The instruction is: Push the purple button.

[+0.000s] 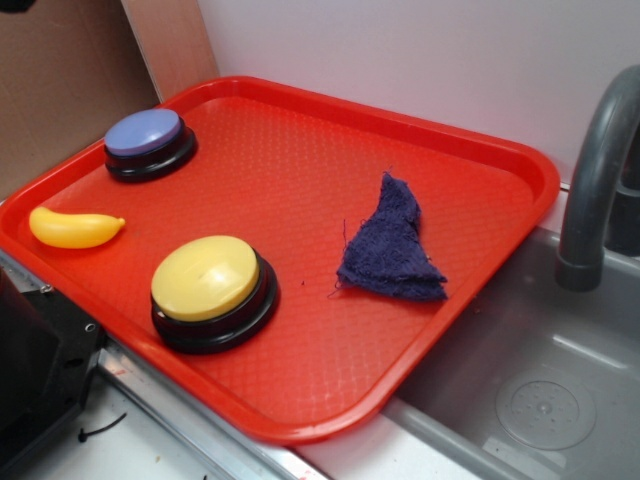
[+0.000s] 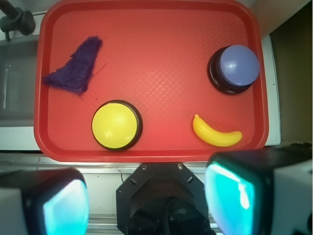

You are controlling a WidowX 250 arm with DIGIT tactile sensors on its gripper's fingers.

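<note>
Red tray (image 1: 480, 140) sits on the surface, one corner overhanging the grey sink (image 1: 560, 400) beside the faucet (image 1: 600, 170). 4 items on it, well apart from each other.

Purple button (image 2: 238, 66): in the wrist view it lies at about 2 o'clock on the tray, near the far right corner, domed top up on a black base. Nothing touches it or covers it, so the dome looks freely reachable from above.

Yellow button (image 2: 116, 124) at about 7 o'clock, larger. Toy banana (image 2: 216, 135) at 5 o'clock, between the purple button and the near rim. Dark cloth (image 2: 74, 68), crumpled, at 10 o'clock.

Gripper (image 2: 149, 200): fingers spread wide, holding nothing, hanging off the near edge of the tray, outside it. Judged as a start pose: the press is not begun. The gripper will probably need to close before pushing down.

No readable writing, brand or label on any item.
</note>
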